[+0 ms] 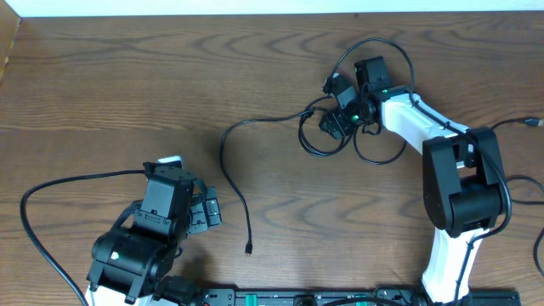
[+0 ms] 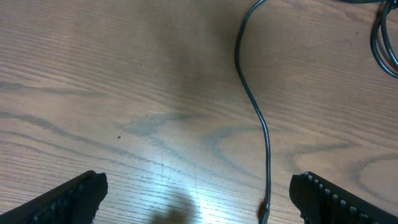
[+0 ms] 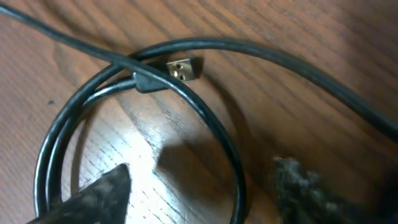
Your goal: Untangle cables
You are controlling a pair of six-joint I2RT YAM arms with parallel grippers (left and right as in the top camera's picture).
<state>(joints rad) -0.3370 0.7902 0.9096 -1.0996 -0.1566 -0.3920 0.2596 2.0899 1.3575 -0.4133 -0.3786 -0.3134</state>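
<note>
The cables (image 1: 310,150) are thin, smooth, round black cords on the brown wood-grain worktop (image 1: 102,85). Their looped tangle lies right at the right claw (image 1: 340,115), rings curling on either side of it. One loose strand (image 2: 247,93) arcs away to a small plug (image 1: 247,250) well apart from that claw. Beneath it lie a glossy doubled loop (image 3: 217,134) and a squarish gold-coloured connector (image 3: 183,68); its fingers stand apart, pinching nothing. The left claw (image 1: 204,212) spreads its ribbed fingers (image 2: 336,196) wide, empty.
</note>
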